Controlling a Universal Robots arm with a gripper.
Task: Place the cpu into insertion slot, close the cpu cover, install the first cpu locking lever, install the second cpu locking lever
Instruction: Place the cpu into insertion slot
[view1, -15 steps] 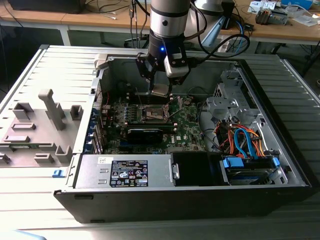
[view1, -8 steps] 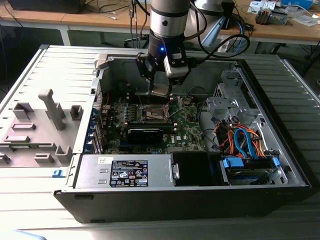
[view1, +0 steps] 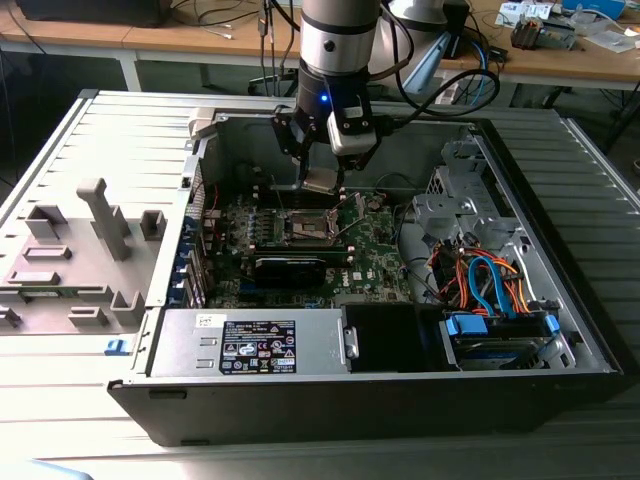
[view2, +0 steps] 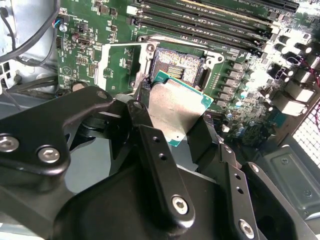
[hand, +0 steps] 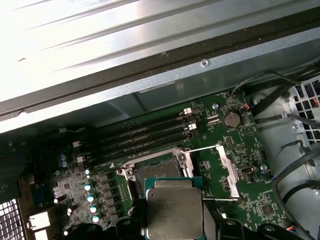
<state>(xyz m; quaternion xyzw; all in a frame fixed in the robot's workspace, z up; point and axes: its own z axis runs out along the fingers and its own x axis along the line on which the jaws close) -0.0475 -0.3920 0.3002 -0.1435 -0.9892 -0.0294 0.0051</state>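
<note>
Pincer (view2: 172, 127) grips the one cpu (view2: 176, 105) by its edges, just above the single insertion slot (view2: 179, 65), whose cpu cover (view2: 120, 62) stands flipped open beside it. Four memory slots (hand: 145, 135) lie nearby inside the open computer case (view1: 560, 210) on a grey ribbed surface (view1: 60, 130).

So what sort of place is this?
Probably a robotics lab or workshop: an open computer case, cluttered wooden desks behind, and a gripper holding a cpu over the motherboard.
</note>
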